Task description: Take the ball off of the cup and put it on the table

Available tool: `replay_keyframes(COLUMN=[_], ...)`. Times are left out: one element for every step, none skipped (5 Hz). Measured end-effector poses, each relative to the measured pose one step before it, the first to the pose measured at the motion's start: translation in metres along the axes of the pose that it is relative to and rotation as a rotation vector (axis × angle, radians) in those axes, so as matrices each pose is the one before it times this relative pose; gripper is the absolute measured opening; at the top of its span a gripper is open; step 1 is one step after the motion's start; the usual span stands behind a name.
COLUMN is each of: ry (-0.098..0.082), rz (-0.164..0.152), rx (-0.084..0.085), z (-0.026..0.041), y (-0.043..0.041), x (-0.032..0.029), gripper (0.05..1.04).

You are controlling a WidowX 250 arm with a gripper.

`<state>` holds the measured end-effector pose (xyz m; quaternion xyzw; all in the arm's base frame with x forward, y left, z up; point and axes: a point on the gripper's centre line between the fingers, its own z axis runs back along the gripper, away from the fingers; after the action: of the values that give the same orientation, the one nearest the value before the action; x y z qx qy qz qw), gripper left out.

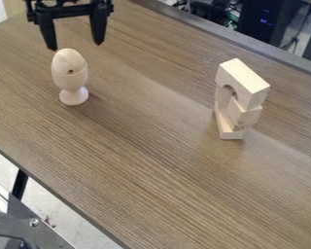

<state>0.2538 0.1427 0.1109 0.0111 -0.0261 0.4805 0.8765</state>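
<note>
Two fingers on the end effector, tips pointing down, spread wide apart; nothing held between them. Position: top left of view, near the upper end of the wooden egg-shaped ball.

Ball: seated in the pale wooden egg cup, upper part exposed above the rim. Long axis close to vertical, in line with the cup's stem; rounded, somewhat narrower end up. Small dark spot near the rim, facing the camera.

Handling estimate: light, rigid, hard to damage. Smooth curved surface could slip; a pinch too high would likely ride off the taper. Best hold judged to be across opposite sides of the exposed part, at its fullest width just clear of the rim, then a straight lift. Risk: fingers set too low may catch the cup and tip it or bring it along.

Cup: upright on its round foot, on the wood-grain table. Ball not yet on the table surface; task judged at the approach stage.

Farther out, right side: stacked wooden blocks, arch-cut piece uppermost, well apart from the cup.
</note>
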Motion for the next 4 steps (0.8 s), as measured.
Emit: replay_keyframes(ry=[0.0195,0.0109,0.0068,-0.0088], rz=[0.0154,0.0086,-0.0021,-0.0057], rx=[0.0101,0.0031,0.0003,-0.0064], z=[-0.00734,-0.00437,-0.00629,-0.00567], y=[0.00679,0.00421,0.00017,-0.00155], x=[0.00063,0.00035,-0.00061,0.00222], gripper=[0.999,0.999,0.999,0.999])
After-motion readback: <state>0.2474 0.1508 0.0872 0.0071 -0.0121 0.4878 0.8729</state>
